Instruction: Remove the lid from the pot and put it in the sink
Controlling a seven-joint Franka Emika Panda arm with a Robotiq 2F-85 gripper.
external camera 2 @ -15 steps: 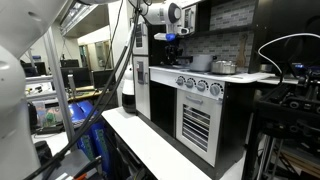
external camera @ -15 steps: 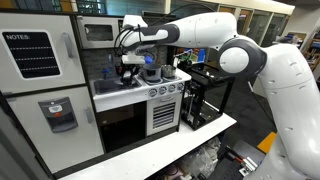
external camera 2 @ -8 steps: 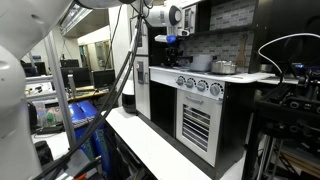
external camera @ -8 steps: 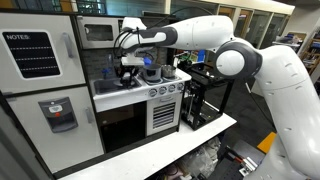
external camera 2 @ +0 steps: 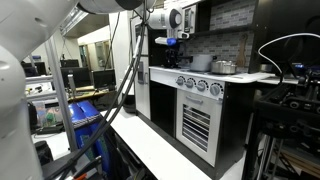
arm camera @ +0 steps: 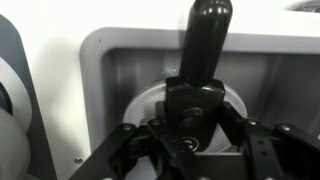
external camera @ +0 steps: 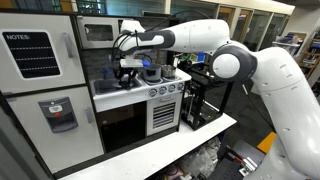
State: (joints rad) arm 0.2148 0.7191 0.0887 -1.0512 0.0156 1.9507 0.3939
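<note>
You're in a robotics lab, not a home: the white toy kitchen [external camera: 60, 95] has a black equipment rack [external camera: 205, 98] at its 3 o'clock, glass partitions [external camera: 262, 25] at 1 o'clock, and computer desks [external camera 2: 85, 82] nearby.

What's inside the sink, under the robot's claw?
In the wrist view the sink holds a round pale disc, possibly the lid, near the held black handle. The gripper covers the disc's middle and near side.

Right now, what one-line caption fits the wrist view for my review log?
Wrist view: fingers above the grey sink, holding a black handle, pale round disc directly beneath them.
</note>
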